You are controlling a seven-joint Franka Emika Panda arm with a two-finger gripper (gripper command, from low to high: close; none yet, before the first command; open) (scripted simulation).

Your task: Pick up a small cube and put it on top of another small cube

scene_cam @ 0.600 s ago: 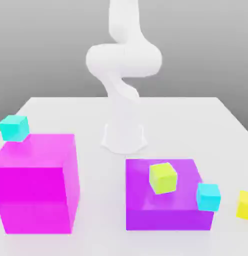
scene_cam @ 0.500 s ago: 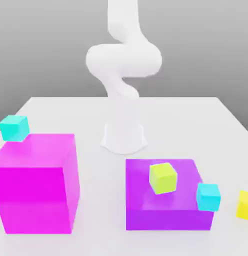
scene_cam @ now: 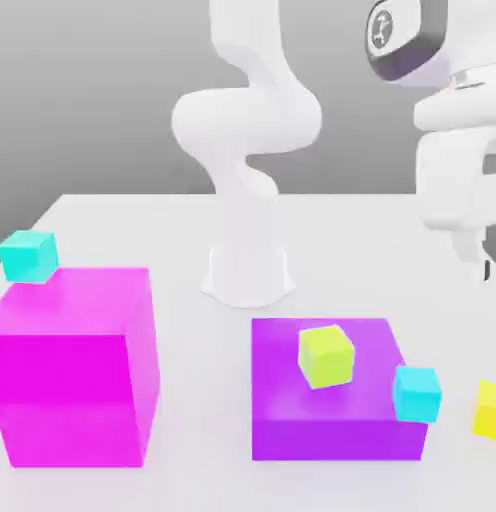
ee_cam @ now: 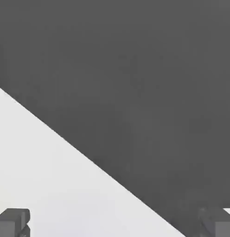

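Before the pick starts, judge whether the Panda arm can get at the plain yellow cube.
Probably yes: the tool is open, and the yellow cube has nothing on top. The nearby cyan cube stands apart from it.

Small yellow cube (scene_cam: 489, 411): plain, bright pure yellow, no markings seen. Sits on the table (scene_cam: 342, 240), well apart from the jaws, lower than them in the exterior view. Not touched, not gripped; the jaws stand open away from it. Pose: looks flat on its base, upright, turned a little. Top face lighter, front face a deeper yellow. Partly cut off by the exterior view's right edge, so its far side and full outline can't be told. Whether it's directly under the jaws or nearer the camera: can't tell exactly.
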